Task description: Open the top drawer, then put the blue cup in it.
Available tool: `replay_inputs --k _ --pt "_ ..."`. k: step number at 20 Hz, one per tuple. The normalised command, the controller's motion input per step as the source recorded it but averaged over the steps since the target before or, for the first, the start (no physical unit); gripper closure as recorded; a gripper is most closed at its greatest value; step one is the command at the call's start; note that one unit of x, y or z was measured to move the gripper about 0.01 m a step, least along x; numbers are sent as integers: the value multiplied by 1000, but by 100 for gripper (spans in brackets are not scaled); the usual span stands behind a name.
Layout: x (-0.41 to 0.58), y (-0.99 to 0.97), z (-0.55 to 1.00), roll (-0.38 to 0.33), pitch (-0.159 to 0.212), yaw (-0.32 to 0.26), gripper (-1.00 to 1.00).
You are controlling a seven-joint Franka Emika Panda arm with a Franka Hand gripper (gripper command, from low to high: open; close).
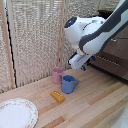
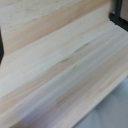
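The blue cup (image 1: 69, 84) stands upright on the wooden table (image 1: 95, 100), its loop handle toward the exterior view's right, touching or almost touching a pink mug (image 1: 58, 75). My gripper (image 1: 87, 63) hangs above and to the right of the cup, well clear of it. In the wrist view only bare wood shows between dark fingers (image 2: 119, 16) at the frame's edges, so the gripper is open and empty. The dark brown dresser (image 1: 117, 52) stands at the exterior view's right. Its top drawer (image 1: 120, 45) is mostly hidden by my arm; I cannot tell whether it is pulled out.
A small orange block (image 1: 57, 96) lies in front of the cup. A white plate (image 1: 17, 113) sits at the near left corner. A woven screen (image 1: 35, 35) closes off the back. The lower drawer's silver handle (image 1: 107, 59) shows under my arm.
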Motion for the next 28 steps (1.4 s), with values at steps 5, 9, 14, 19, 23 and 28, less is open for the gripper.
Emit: replay_inputs --k 5,9,14,19,23,28 --pt "626 197 3 235 28 -88 -100" --pt "653 88 -11 180 51 -5 -100" --pt "531 2 -92 114 78 -3 -100" --pt "216 0 -222 51 25 -14 -100" --pt "129 0 -300 54 -16 -51 -100" --pt "141 -138 -309 126 -54 -23 -100"
